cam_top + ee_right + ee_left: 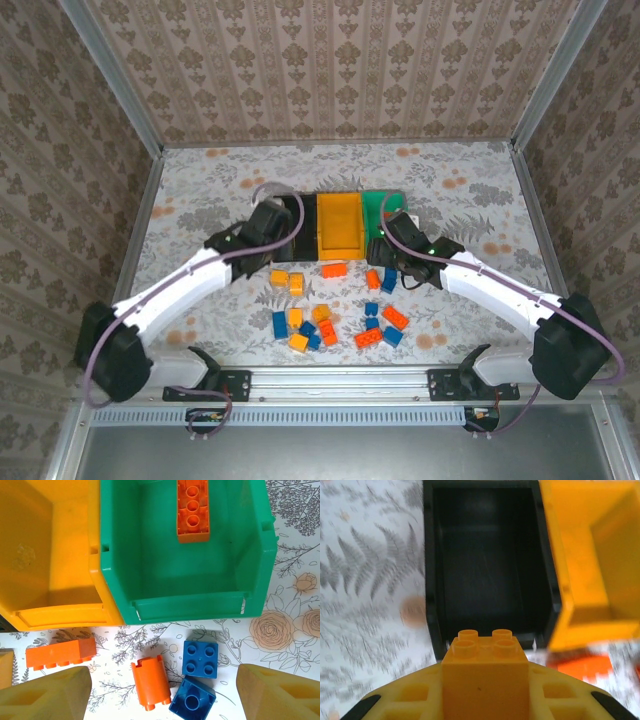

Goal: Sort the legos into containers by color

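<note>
Flowered bench (480, 190): the left end effector (485, 696) is clamping a yellow-orange lego (485, 655) before the black bin (430, 580), likely bound for that bin; the right end effector (165, 695) is hovering, fingers spread, over loose legos (200, 659).

The yellow-orange brick (485, 677) in my left fingers (412, 700) is smooth plastic. At twelve o'clock the black bin (490, 570) is plastic too, a little shiny. The printed table (370, 580) is dull.

The top camera looks steeply down over the table (200, 180); both wrist cameras sit close, sharing the yellow-orange bin (60, 616).
</note>
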Controlling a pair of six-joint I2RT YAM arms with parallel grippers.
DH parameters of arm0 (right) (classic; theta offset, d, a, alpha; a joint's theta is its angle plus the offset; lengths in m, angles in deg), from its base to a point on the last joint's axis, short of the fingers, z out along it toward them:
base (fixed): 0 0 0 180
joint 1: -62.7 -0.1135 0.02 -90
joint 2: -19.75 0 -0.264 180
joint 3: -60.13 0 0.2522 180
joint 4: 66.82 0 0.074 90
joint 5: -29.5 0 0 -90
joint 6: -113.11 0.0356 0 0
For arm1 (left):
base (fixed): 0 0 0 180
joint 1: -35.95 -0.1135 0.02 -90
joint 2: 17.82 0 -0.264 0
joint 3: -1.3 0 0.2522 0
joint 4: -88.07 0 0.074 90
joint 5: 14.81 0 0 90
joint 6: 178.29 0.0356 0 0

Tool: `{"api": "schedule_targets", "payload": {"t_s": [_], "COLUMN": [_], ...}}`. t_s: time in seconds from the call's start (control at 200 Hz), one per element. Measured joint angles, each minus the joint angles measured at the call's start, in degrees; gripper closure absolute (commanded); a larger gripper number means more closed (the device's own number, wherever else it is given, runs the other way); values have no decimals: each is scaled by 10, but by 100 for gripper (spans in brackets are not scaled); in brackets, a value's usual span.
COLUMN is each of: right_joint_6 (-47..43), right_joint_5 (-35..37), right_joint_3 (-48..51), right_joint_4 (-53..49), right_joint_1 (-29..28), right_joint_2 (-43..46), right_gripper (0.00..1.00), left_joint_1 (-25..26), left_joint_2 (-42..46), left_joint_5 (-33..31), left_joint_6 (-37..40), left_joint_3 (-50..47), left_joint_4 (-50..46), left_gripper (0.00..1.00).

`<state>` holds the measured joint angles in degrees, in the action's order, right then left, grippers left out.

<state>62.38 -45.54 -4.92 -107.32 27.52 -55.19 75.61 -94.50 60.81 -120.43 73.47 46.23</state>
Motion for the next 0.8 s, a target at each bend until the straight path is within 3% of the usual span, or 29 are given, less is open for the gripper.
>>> {"api": "schedule_targets", "payload": {"t_s": [0.18, 0.285, 0.405, 0.575, 0.725, 0.8], "right_joint_6": [0, 2, 3, 4, 5, 7], "right_joint_5": [3, 3, 2, 1, -5, -11], "right_joint_3": [7, 15, 19, 19, 20, 24], "right_joint_4": [-1, -2, -4, -7, -21, -35], "right_joint_1": [4, 5, 5, 5, 5, 5], "right_joint_2": [6, 15, 25, 32, 36, 39], "right_gripper": [22, 22, 22, 21, 21, 21], "left_joint_1": [-40, -49, -50, -47, -28, -10], "left_joint_2": [-153, -217, -255, -250, -208, -158], "left_joint_5": [-10, -16, -17, -17, -17, -11], "left_joint_6": [33, 42, 50, 55, 60, 57], "left_joint_3": [100, 139, 164, 171, 168, 151], "left_joint_4": [16, 11, 7, 6, 5, 15], "left_gripper": [80, 76, 54, 33, 15, 2]}}
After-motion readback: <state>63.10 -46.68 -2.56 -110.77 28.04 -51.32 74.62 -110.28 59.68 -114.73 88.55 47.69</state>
